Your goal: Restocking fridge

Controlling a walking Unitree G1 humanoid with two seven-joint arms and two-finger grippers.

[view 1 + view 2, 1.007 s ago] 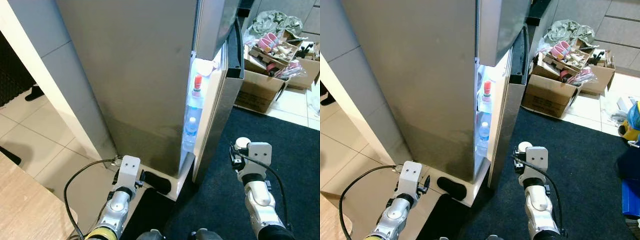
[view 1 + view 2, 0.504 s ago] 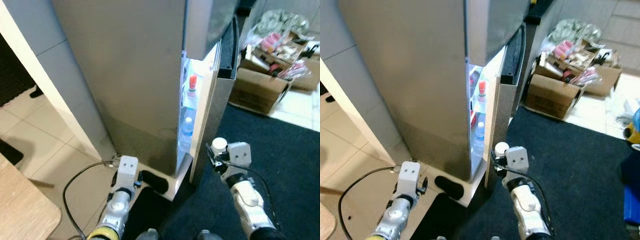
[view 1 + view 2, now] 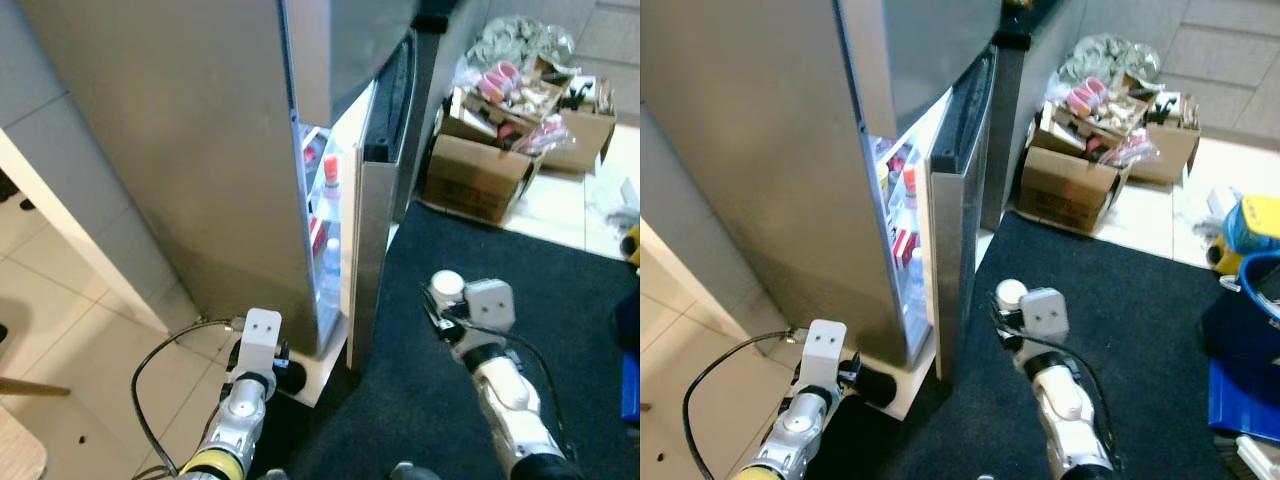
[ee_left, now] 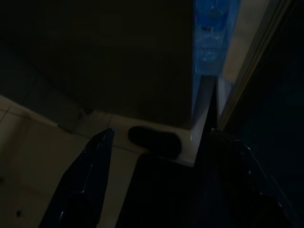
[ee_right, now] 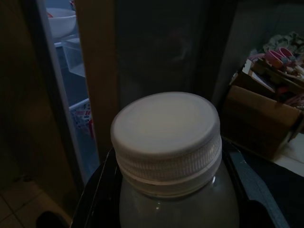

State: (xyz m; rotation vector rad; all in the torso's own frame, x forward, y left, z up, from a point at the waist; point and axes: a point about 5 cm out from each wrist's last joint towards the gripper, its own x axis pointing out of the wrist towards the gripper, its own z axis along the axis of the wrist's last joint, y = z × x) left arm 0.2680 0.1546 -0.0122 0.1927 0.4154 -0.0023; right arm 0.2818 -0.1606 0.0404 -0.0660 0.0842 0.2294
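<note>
The right gripper [image 5: 166, 199] is clamped on one bottle [image 5: 167, 142], its black fingers [image 5: 97, 190] pressing both sides just below the white cap [image 3: 446, 285]. In the head views it sits at lower right of centre, over the dark rug [image 3: 560, 300] and just right of the fridge door [image 3: 372, 215]. The bottle looks like rigid plastic full of pale liquid, so I judge it moderately heavy and a little slick. The shoulder under the ribbed cap is the sound place to grip, and it should stay upright.

The left gripper [image 4: 156, 156] hangs low at lower left, fingers spread and empty, pointed at the fridge [image 3: 190, 150] base.

The door stands ajar at centre frame. Through the lit gap I count two bottles in the door shelf, one red-capped [image 3: 331, 173] and one clear [image 3: 331, 265] below it. Further red and white packages sit deeper inside, too small to count. Two cardboard boxes [image 3: 480, 170] of clutter stand at upper right.
</note>
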